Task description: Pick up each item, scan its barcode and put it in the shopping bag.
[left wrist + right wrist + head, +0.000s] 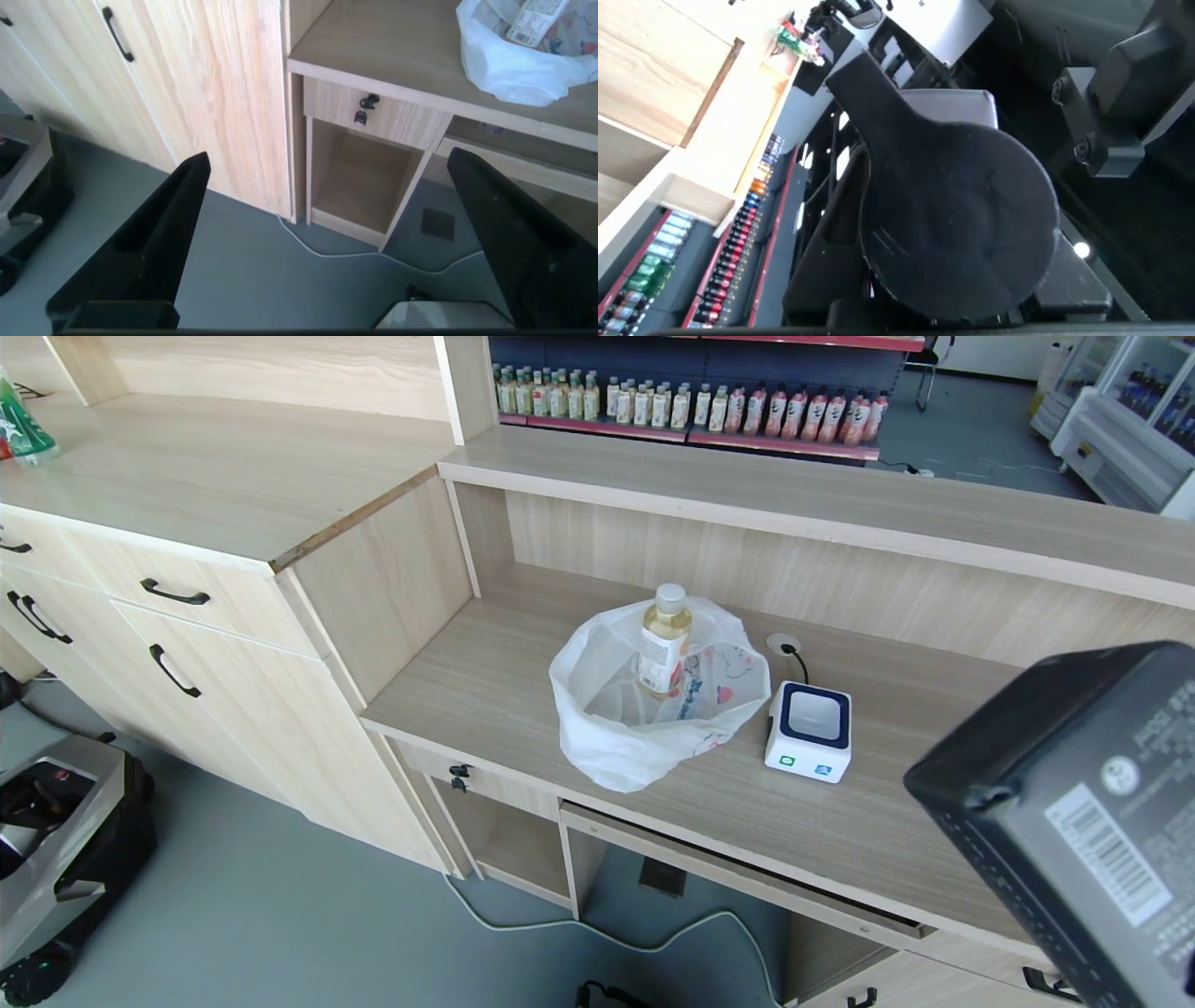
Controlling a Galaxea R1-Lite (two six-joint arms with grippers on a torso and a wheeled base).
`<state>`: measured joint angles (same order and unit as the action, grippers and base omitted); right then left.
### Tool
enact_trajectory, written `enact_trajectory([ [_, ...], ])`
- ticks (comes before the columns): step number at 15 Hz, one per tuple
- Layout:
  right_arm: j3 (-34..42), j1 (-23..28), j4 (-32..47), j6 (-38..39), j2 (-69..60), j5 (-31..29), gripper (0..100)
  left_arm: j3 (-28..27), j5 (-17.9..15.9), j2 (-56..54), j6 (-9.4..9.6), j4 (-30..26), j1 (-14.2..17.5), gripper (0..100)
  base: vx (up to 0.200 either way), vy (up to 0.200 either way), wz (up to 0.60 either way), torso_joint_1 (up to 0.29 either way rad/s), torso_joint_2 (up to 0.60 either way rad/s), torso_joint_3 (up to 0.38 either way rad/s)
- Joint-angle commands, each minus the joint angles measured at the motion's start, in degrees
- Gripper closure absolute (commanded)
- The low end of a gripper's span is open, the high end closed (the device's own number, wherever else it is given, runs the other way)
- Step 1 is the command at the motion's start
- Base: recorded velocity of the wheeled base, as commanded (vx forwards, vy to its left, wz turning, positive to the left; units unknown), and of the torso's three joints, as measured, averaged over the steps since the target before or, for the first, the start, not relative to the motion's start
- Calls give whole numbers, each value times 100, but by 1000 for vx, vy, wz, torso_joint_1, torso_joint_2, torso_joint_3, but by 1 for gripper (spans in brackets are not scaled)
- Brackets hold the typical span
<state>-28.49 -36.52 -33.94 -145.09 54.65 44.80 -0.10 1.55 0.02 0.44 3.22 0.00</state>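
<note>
My left claw (pixel 322 245) is high above the grey floor (pixel 252 243), in front of the cupboard. Its two black fingers (pixel 140 247) are spread wide and hold nothing. My right claw is partly closed.

The white shopping bag (pixel 644 728) sits open on the worktop (pixel 485 681). A bottle (pixel 664 649) with a pale cap stands up inside the bag. Just beside the bag is the little white scanner (pixel 809 731) with its dark blue top. A thin black wire (pixel 799 663) runs from behind it into a round hole in the worktop.

A big dark box with a white sticker (pixel 1074 831) is very close to my head camera. It hides the right end of the worktop.

Under the worktop is a small drawer with a key (pixel 360 110) in it. Cupboard doors with black handles (pixel 173 672) are on the left. Behind the counter is a shelf full of drink bottles (pixel 691 406).
</note>
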Motion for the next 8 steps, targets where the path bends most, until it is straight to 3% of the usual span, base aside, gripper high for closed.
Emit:
enact_trajectory([
  [1,1,-4,10,-2,-42,2,100,1,3,-2,0,3,0,0,0,0,0,0,0,0],
  [8,-8,5,80,-2,-121,2,100,1,-5,-2,0,3,0,0,0,0,0,0,0,0],
])
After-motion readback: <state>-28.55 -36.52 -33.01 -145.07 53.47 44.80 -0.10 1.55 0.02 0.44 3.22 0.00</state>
